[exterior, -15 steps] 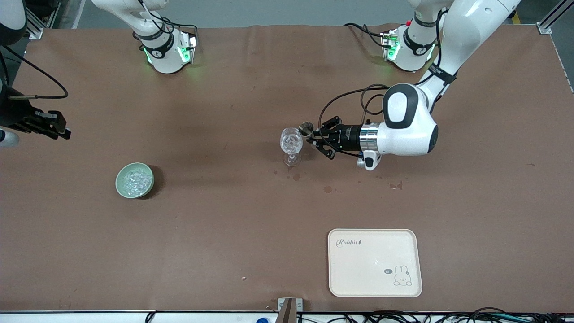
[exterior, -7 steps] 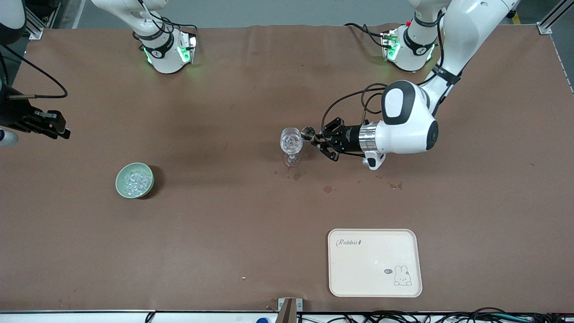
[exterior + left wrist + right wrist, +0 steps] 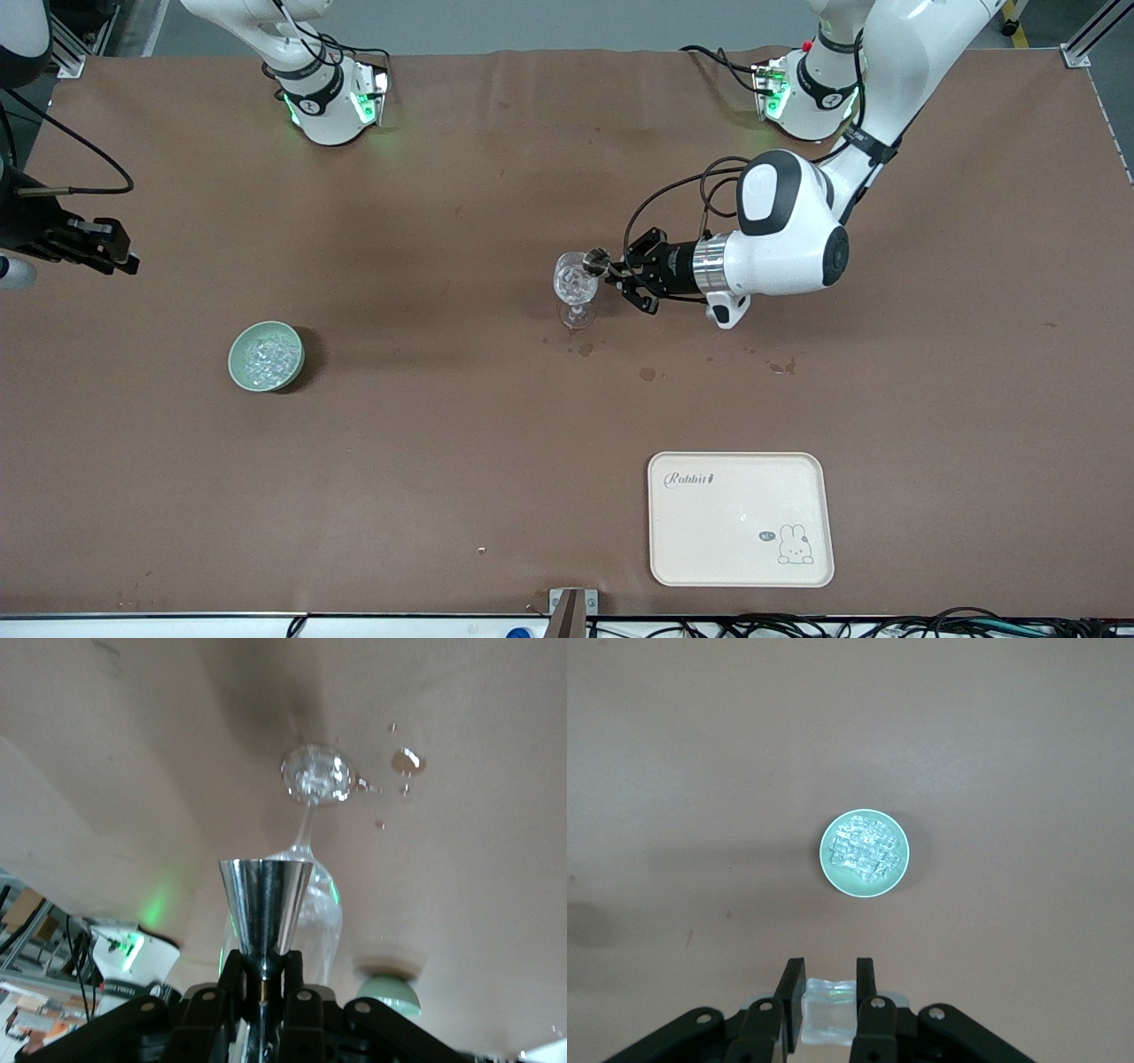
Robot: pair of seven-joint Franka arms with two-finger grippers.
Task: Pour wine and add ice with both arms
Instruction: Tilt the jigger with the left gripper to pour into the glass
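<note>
My left gripper [image 3: 617, 270] is shut on the waist of the small silvery jigger [image 3: 599, 260]. It holds the jigger tipped on its side, with its mouth at the rim of the clear stemmed glass [image 3: 574, 282] in the middle of the table. The left wrist view shows the jigger [image 3: 266, 899] between my fingers, with the glass [image 3: 314, 778] just past it. My right gripper [image 3: 122, 256] hangs at the right arm's end of the table. It is shut on a clear ice cube [image 3: 830, 1010]. The pale-green bowl [image 3: 266, 356] heaped with ice [image 3: 864, 850] stands below it.
A cream tray [image 3: 741, 518] with a rabbit print lies near the front camera, toward the left arm's end. Small wet spots [image 3: 648, 374] mark the brown table near the glass. The arm bases stand along the table's edge farthest from the front camera.
My left arm has turned the jigger a little by the glass, and its mouth is still at the rim. The right gripper has stayed in place.
</note>
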